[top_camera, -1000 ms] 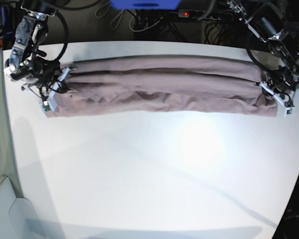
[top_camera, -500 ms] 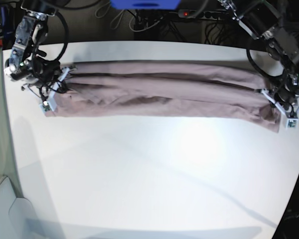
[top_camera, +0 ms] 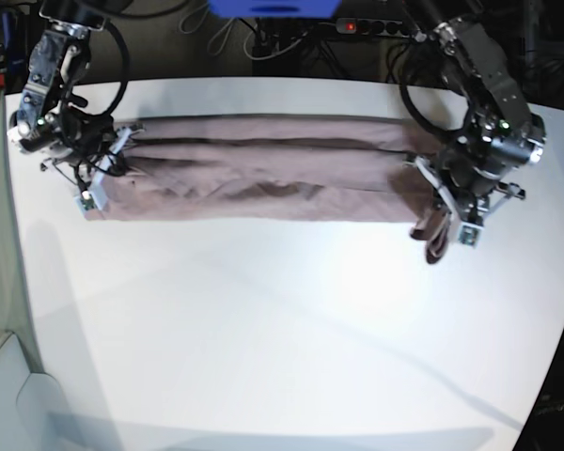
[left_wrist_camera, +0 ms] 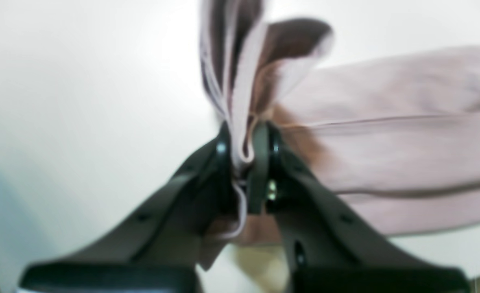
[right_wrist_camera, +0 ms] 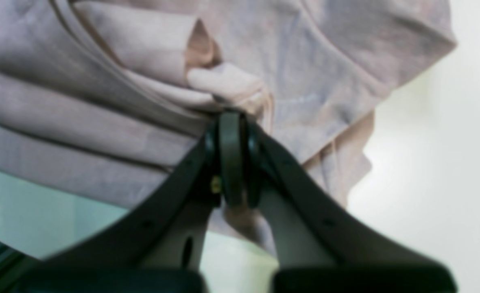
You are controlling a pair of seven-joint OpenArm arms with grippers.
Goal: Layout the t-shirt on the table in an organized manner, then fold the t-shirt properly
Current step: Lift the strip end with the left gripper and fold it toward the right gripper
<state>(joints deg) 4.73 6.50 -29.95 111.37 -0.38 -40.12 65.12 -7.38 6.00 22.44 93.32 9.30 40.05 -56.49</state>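
Two dark metal arms with silvery joint housings, looped black cables and small green lights near the wrists. Left gripper (left_wrist_camera: 244,150): matte black tapering fingers (left_wrist_camera: 260,162) with rounded tips, a shiny silver screw head beside a small brass-coloured one at the tip, and recessed holes farther down each finger. Right gripper (right_wrist_camera: 232,158): same black wedge shape, a brass-coloured screw at the tip, an oval slot lower down, white blocks at the finger ends in the base view.

The left wrist view is blurred. The shirt (right_wrist_camera: 142,101) runs off at 12 and 3 o'clock; the left gripper (left_wrist_camera: 244,162) hides its pinched edge.
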